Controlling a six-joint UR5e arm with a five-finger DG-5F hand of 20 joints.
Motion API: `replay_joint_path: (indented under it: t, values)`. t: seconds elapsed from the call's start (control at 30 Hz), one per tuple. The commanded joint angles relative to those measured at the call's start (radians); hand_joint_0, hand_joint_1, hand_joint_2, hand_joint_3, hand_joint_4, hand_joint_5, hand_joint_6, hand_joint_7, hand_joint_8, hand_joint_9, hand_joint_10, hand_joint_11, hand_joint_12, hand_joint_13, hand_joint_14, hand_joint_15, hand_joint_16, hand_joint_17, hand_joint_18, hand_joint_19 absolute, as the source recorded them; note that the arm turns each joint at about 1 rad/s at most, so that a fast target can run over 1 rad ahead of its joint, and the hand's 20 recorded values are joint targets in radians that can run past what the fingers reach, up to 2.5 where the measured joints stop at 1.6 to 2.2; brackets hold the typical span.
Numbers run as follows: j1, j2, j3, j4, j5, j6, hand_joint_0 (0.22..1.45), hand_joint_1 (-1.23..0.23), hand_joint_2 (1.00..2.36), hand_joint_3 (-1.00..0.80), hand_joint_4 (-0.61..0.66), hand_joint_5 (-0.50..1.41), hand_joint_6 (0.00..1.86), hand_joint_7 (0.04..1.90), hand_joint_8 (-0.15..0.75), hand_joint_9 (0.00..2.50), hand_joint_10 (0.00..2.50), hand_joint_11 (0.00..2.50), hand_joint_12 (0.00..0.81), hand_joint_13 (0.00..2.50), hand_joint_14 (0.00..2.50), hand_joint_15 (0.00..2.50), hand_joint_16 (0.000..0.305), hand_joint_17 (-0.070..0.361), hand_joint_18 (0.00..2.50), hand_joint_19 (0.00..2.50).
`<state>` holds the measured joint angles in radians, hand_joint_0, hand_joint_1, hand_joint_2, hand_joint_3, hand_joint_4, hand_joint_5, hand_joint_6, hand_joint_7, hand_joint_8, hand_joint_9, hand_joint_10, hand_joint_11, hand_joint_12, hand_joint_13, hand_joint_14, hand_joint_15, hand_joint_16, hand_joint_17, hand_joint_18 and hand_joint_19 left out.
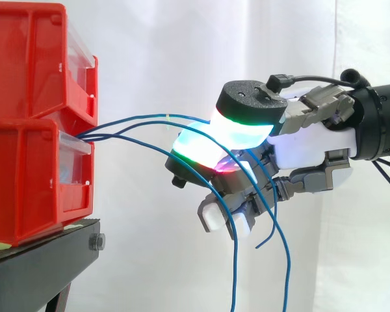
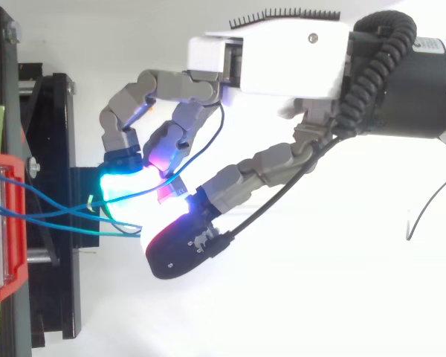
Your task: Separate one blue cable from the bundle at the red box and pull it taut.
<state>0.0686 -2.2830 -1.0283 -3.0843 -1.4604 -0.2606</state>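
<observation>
A black stand (image 1: pixel 44 263) with a bolt head (image 1: pixel 97 242) at its front corner stands before a plain white curtain (image 1: pixel 182 52).

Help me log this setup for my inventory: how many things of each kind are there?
red bins: 2
blue cables: 3
black stand: 1
robot hand: 1
Total: 7

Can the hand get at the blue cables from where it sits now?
Probably yes. The hand is among the blue cables, its fingers curled round them, with nothing in between. The strands run close together near the red box, so singling one out looks harder.
</observation>
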Motion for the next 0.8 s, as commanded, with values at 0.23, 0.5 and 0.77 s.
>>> replay_joint_path:
  t: [0.23,0.5,0.77]
  values:
    - [0.0,0.0,0.007,-0.007,0.0,0.0,0.65,-1.0,1.0,-0.5,0.06,-0.19,0.9,1.05,0.307,1.05,0.02,1.25,0.342,0.81,0.02,0.56,0.04,0.089,0.78,0.59]
    - [-0.001,0.0,0.007,-0.004,0.0,-0.002,0.49,-0.66,1.0,-0.5,0.12,-0.17,0.85,0.94,0.34,1.1,0.02,1.21,0.364,0.83,0.02,0.55,0.043,0.096,0.79,0.55]
    - [0.0,0.0,0.007,-0.004,0.0,0.011,0.63,-0.39,1.0,-0.49,0.11,-0.16,0.79,1.1,0.32,1.11,0.03,1.2,0.337,0.81,0.02,0.53,0.036,0.08,0.7,0.54]
